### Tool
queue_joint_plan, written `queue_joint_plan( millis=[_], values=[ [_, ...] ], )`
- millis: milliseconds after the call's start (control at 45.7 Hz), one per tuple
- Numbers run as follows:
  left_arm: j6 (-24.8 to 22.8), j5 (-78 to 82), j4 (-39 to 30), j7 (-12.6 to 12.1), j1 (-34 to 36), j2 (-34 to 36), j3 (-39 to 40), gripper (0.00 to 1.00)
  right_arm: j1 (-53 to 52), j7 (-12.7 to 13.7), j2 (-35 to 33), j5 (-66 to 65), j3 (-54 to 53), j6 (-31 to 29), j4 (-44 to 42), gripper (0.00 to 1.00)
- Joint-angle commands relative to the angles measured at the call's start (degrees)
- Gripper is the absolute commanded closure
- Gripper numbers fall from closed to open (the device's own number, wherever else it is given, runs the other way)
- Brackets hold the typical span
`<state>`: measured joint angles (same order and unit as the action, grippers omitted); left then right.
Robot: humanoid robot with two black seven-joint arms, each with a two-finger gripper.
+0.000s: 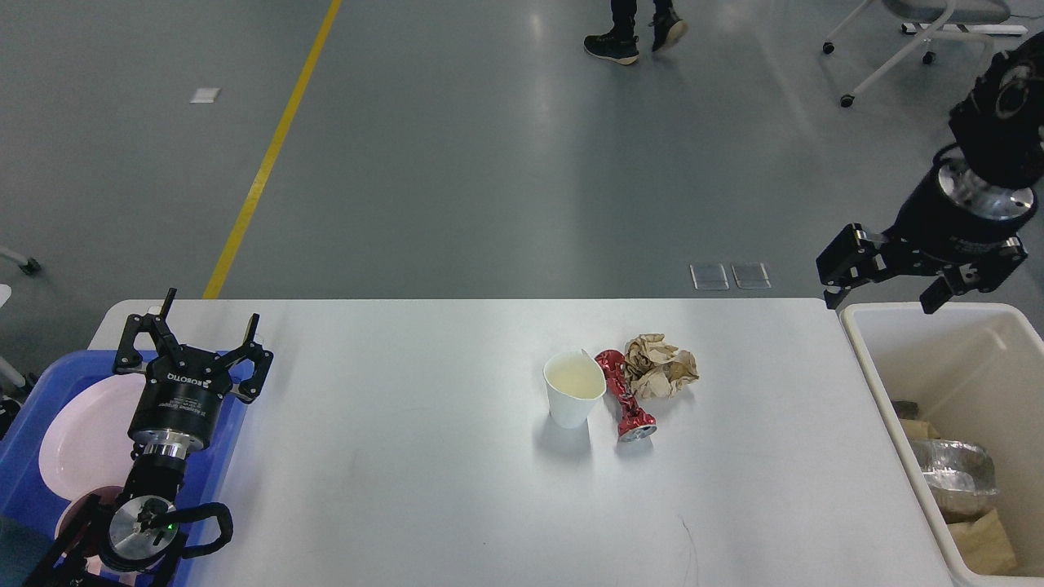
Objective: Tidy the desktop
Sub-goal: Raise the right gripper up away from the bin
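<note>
From the head view, the white desktop [424, 456] is filling the lower half of the picture, spreading from the blue tray [33, 424] at the left edge to the cream plastic bin [864, 359] at the right edge. Near its middle, a white paper cup [572, 397] is standing upright, a crushed red can [624, 394] is lying just beside it on the right, and a crumpled ball of brown paper [660, 367] is resting against the can's far end.

The left gripper [205, 324] is hovering above the tray's far corner, its fingers spread apart and holding nothing. A pale pink plate [81, 428] is lying in the tray beneath the arm.

The right gripper [885, 297] is hanging over the bin's far rim, its two fingers splayed wide and empty. Inside the bin, crumpled foil [954, 477] and brown paper scraps [983, 542] are lying in a heap.

On the grey floor beyond, a yellow line [269, 155] is running away from the table.
</note>
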<state>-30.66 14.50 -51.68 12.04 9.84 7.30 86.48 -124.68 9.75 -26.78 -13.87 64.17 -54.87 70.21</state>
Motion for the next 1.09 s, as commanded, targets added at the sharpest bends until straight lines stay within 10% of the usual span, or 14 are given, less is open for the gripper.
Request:
queue_joint_plan(
  millis=[0,350,1072],
  values=[
    [0.07,0.0,0.0,0.0,0.0,0.0,0.0,0.04,-11.63,0.18,1.82,6.13,3.15,-0.13,9.41,0.0],
    [-0.02,0.0,0.0,0.0,0.0,0.0,0.0,0.04,-26.14,0.18,7.62,14.75,7.89,4.16,27.52,0.0],
    [0.07,0.0,0.0,0.0,0.0,0.0,0.0,0.04,-17.1,-0.26,11.4,15.89,6.05,9.6,16.2,0.0]
  ],
)
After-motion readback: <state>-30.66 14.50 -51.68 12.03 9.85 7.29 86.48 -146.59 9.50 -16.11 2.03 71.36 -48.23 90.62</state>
